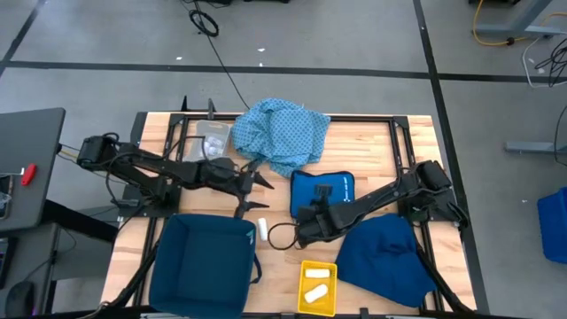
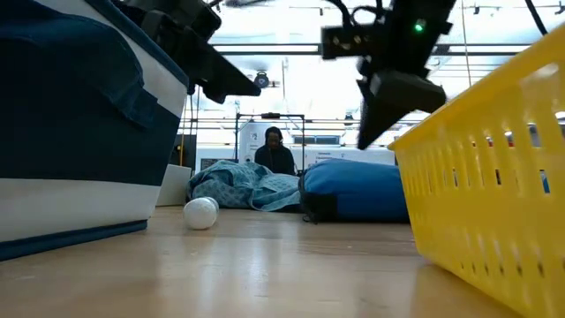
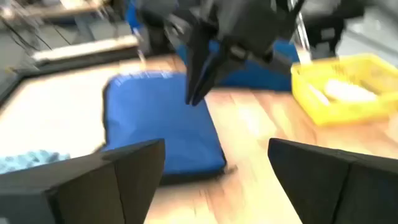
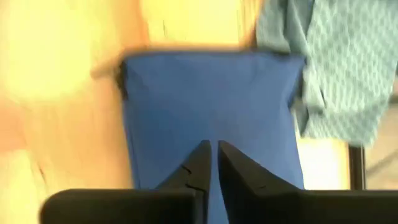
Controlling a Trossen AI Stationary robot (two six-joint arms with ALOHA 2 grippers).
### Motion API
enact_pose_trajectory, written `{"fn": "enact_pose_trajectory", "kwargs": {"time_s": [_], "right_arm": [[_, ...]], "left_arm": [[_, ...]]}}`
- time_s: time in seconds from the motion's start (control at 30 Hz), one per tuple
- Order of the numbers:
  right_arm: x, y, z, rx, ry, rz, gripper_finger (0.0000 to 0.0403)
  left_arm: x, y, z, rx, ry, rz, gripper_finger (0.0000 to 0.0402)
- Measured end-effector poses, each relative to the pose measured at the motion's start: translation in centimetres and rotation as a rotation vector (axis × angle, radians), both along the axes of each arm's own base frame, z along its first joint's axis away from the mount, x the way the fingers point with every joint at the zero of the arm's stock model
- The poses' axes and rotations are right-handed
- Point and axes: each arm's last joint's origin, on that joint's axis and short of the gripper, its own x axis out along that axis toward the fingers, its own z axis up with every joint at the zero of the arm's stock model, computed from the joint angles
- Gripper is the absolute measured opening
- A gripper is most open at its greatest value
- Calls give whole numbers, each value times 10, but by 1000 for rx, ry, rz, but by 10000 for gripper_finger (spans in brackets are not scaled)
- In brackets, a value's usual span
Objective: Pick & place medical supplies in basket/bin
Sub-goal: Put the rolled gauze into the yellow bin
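The light-blue dotted cloth (image 1: 282,133) lies crumpled at the table's far middle, its near edge resting against the bright blue pouch (image 1: 323,188). One white roll (image 1: 262,229) lies on its side on the wood near the dark bin. Clear packets (image 1: 213,142) lie left of the cloth. My left gripper (image 1: 257,182) hovers open, left of the pouch. My right gripper (image 1: 301,221) is shut and hangs above the pouch's near edge (image 4: 205,99), raised off it in the low view (image 2: 375,132).
A dark blue fabric bin (image 1: 202,261) stands at the near left. A yellow basket (image 1: 317,285) at the near middle holds two white pieces. A dark blue cloth bag (image 1: 385,257) lies at the near right. A person sits far behind the table (image 2: 275,150).
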Motion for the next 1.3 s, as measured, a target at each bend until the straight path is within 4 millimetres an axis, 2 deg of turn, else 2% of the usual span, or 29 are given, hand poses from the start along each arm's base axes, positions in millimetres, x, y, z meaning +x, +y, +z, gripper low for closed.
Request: {"fn": "enact_pose_trajectory", "kwargs": {"time_s": [0.27,0.4,0.53,0.63,0.77,0.87,1.0,1.17,1.3], "right_arm": [[-2,-2,15,-40,-37,49,146],[-10,-6,27,-70,-46,26,205],[-19,-7,38,-81,-61,-6,241],[-25,-6,43,-88,-62,-15,251],[-29,-1,44,-94,-56,-3,248],[-26,6,45,-71,-94,25,243],[-19,17,47,-18,-159,93,237],[-5,29,46,132,-259,230,236],[9,31,29,304,-379,391,236]], "left_arm": [[7,-14,15,164,171,-112,273],[10,-14,22,257,170,-50,270],[12,-13,26,324,157,-6,268],[16,-13,24,357,152,8,266],[27,-16,11,415,155,20,262],[33,-14,2,435,170,41,259],[35,-9,2,418,166,31,256],[34,0,0,376,197,61,256],[35,15,2,328,187,153,256]]}}
